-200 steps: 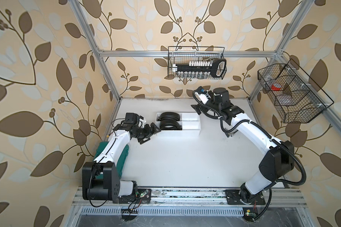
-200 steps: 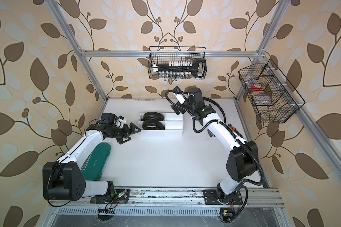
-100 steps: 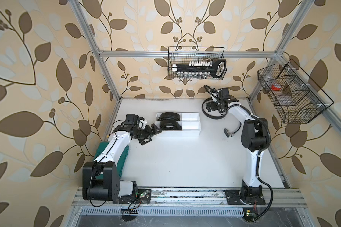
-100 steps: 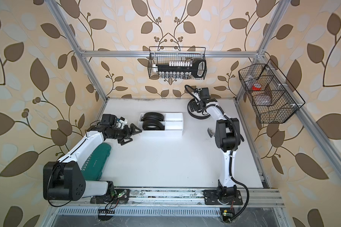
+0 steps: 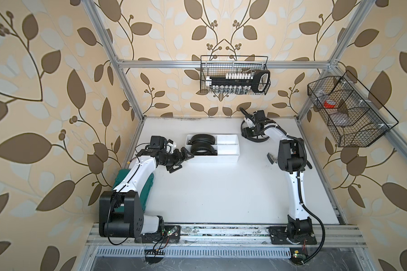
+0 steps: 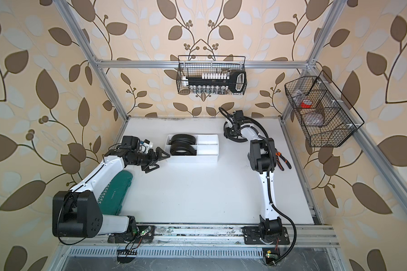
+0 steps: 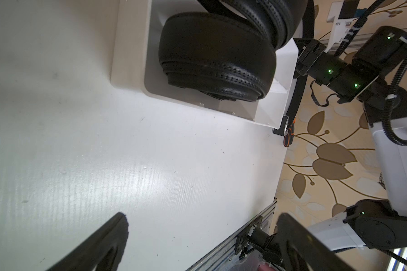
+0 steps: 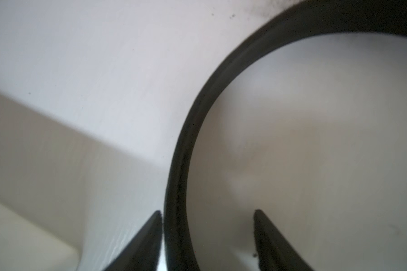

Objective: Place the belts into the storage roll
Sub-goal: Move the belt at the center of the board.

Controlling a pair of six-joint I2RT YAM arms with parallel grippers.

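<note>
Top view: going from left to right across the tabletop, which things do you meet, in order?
green tool case → left gripper, open → storage roll holding two coiled belts → loose belt → pliers

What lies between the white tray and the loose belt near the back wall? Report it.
Only a strip of bare table, seen in both top views; the tray and belt stand apart.
</note>
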